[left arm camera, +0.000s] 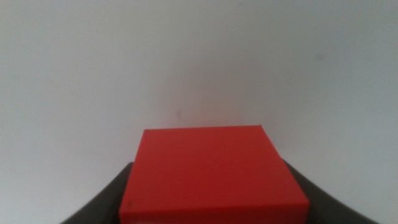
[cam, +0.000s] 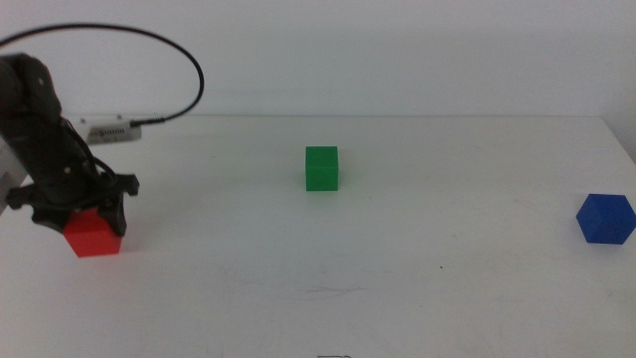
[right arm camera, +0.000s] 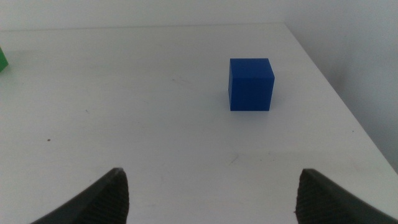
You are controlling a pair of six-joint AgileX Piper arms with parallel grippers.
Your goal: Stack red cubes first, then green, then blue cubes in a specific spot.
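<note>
Left gripper point(cam: 87, 221) at counter's point(cam: 397, 278) left side, fingers pinching red cube point(cam: 92, 235); cube's top partly hidden. Right gripper point(right arm camera: 211, 199) spread wide, tips in view. Green cube point(cam: 321, 168) centre, blue cube point(cam: 605, 218) far right.

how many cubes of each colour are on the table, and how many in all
red cube: 1, between the jaws of the left gripper
green cube: 1, standing alone mid-table
blue cube: 1, near the table's right edge, ahead of the open right gripper
total: 3 cubes
</note>
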